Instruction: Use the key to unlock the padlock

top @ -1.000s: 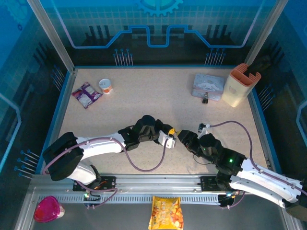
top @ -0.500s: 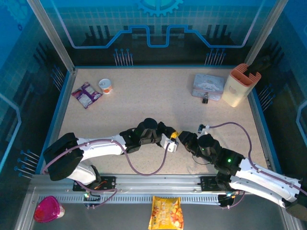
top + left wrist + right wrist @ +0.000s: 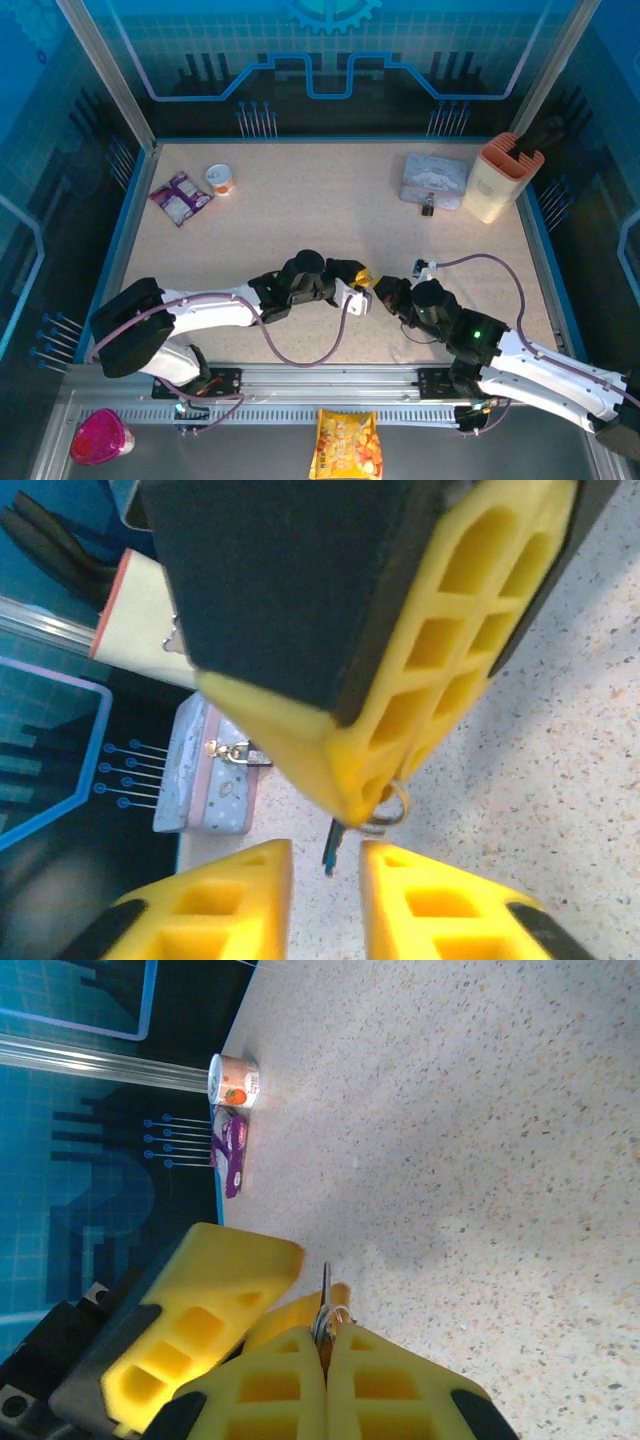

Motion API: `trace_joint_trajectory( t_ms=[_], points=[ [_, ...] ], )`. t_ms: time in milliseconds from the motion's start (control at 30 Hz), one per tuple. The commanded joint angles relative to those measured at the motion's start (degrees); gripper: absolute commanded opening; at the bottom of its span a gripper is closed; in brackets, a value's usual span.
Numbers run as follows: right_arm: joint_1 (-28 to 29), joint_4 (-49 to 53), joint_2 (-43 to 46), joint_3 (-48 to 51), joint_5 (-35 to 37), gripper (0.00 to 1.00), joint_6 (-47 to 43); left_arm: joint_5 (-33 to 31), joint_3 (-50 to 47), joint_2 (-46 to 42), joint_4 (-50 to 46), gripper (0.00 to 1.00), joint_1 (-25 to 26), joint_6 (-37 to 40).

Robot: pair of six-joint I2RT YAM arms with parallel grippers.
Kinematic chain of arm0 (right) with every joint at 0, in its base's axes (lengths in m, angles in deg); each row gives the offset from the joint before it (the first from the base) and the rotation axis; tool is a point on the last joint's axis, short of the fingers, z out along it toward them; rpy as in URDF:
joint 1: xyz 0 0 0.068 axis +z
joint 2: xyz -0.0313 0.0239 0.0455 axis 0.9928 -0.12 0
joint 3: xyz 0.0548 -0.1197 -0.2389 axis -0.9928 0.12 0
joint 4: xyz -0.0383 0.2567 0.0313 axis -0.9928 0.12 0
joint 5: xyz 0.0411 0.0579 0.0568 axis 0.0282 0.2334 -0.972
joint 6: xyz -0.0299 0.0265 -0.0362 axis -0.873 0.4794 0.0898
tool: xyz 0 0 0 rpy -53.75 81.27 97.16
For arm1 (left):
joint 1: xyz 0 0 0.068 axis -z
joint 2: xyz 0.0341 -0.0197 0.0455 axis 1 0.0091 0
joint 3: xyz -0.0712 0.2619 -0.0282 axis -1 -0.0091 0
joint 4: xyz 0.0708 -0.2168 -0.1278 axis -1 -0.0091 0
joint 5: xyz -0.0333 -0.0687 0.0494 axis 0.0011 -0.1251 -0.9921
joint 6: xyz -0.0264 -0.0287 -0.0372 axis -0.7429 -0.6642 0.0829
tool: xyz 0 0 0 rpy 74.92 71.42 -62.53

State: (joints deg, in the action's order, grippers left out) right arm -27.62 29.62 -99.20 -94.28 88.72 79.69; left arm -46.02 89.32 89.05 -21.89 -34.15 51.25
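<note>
Top view, centre: my right gripper is clamped on the key (ring at fingertips). My left gripper stands slightly parted around its blade. The padlock hangs on the tin box, upper right.

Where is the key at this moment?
The slim dark-grey metal key is pinched in the shut right gripper, over the middle of the speckled table, its blade pointing toward the left gripper's gap.

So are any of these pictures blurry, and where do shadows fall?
Left wrist view: the right gripper looms close, slightly soft, shadowing the table beside it. Right wrist view: table speckle crisp, a faint shadow beyond the key. Top external view: even light, soft shadows.
</note>
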Motion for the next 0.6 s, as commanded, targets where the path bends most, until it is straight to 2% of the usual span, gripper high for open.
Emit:
trace_joint_trajectory(
  t_ms=[0, 33, 133, 167, 267, 400, 567],
  points=[
    [0.22, 1.39, 1.5, -1.6, 3.2, 0.0, -6.39, -0.59, -3.03, -5.09, 7.23, 0.38, -0.51, -12.97],
    [-0.04, 1.13, 1.97, -1.55, 3.55, 0.0, -8.34, -1.01, -3.48, -6.46, 7.74, 0.44, -0.87, -17.24],
    [-0.54, -3.33, 4.13, -0.23, 3.58, 0.0, -16.92, -1.8, -4.01, -12.03, 6.37, 0.5, -3.01, -35.43],
    [-0.55, -4.75, 4.79, 0.24, 3.61, 0.0, -19.78, -3.33, -3.45, -13.74, 5.08, 0.53, -4.04, -44.15],
    [-0.55, -10.64, 6.58, 2.25, 2.54, 0.0, -28.01, -1.31, 0.56, -17.59, -6.63, 0.54, -7.32, -64.22],
    [-0.29, -21.76, 7.33, 6.45, -0.26, 0.0, -35.0, 3.39, 2.62, -19.53, -13.88, 0.54, -9.35, -81.95],
    [0.96, -30.56, 4.88, 8.35, -1.48, 0.0, -39.61, 12.11, 3.0, -17.9, -13.21, 0.52, -10.1, -97.03]
  ],
)
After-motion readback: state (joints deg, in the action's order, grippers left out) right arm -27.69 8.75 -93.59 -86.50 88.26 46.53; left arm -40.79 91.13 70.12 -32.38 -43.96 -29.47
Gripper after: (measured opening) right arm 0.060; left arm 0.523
